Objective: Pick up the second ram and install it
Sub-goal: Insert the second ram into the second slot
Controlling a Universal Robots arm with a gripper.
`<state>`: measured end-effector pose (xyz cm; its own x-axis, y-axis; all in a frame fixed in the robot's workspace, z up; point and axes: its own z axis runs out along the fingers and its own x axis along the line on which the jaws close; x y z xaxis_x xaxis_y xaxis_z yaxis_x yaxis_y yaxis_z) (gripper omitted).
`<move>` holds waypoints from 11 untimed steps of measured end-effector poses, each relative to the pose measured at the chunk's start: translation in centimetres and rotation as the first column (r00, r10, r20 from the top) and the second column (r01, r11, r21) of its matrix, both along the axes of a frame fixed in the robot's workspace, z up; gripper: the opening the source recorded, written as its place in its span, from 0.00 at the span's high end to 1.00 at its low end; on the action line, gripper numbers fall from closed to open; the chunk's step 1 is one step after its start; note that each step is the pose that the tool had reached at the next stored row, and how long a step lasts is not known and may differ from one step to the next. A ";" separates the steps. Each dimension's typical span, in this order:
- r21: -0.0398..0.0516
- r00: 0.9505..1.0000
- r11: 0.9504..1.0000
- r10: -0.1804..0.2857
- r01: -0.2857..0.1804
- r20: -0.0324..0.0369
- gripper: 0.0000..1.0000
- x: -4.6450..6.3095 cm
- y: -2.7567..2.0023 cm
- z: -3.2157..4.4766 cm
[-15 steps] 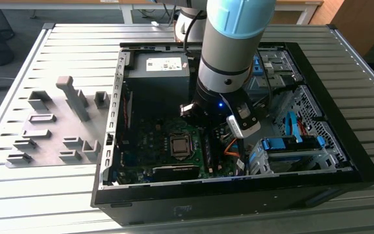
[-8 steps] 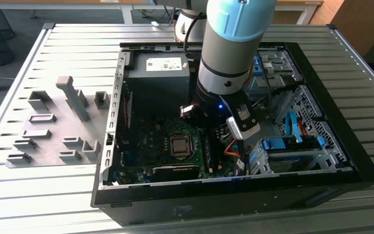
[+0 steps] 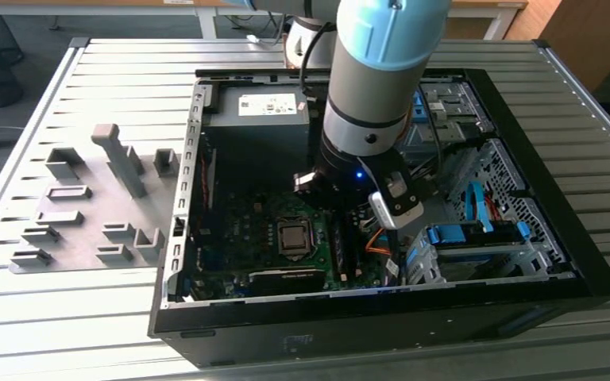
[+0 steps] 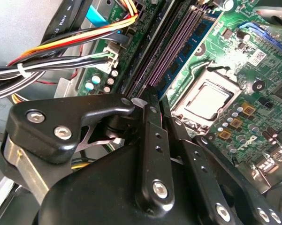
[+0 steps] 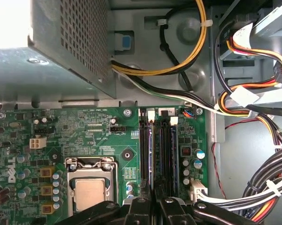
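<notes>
The pincer [image 5: 152, 206] is clamped on the ram [image 5: 152, 154] over its slot [image 5: 143, 150]; tilted pressing could jam it or leave the latches unseated.

The black metal gripper fingers [image 5: 152, 208] are cut off by the lower edge in the first wrist view, hiding the memory slots' [image 5: 157, 154] near ends.
</notes>
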<state>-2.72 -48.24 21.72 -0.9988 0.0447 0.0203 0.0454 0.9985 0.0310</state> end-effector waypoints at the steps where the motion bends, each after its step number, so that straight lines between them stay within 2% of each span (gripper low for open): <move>1: 0.000 1.000 1.000 -0.001 0.001 0.000 0.85 0.0 0.00 -0.01; 11: 0.000 1.000 1.000 -0.005 0.005 0.000 0.85 0.1 -0.02 -0.35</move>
